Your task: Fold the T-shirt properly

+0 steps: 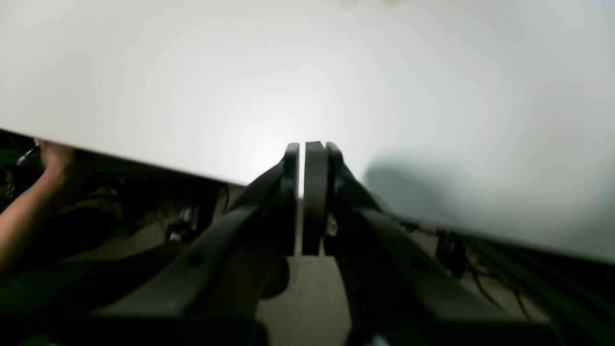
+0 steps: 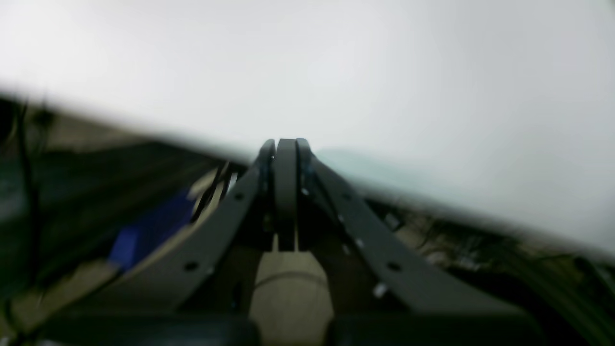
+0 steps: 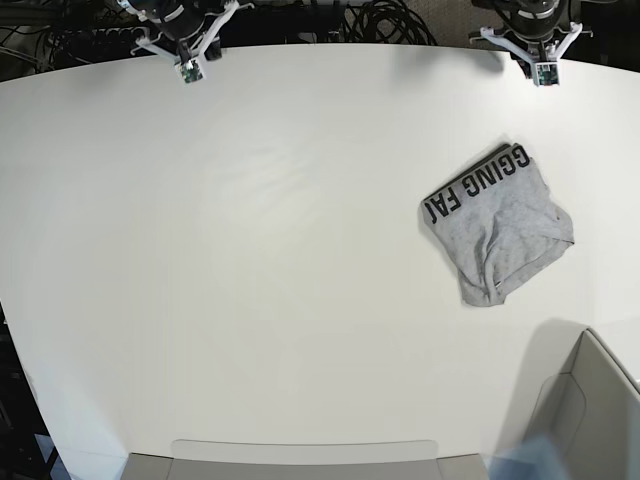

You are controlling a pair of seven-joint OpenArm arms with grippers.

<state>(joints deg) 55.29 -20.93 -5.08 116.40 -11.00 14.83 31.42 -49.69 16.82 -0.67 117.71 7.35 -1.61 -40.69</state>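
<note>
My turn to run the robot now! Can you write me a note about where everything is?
Left claw: shut, holding nothing, still moving above the far edge of the table.
Right claw: shut, empty, at the other far corner.
Shirt: lying alone in a folded bundle on the left arm's side of the table, black letters showing along one edge. Neither claw touches it.
Done: the shirt looks folded into a small, slightly lumpy packet.
Left: maybe tidy the loose lower edge; otherwise little remains.

A broad white desk (image 3: pixel 250 250) carries the folded grey T-shirt (image 3: pixel 500 228), lying near the left pincer (image 3: pixel 545 72), well apart from the right pincer (image 3: pixel 188 68).
</note>
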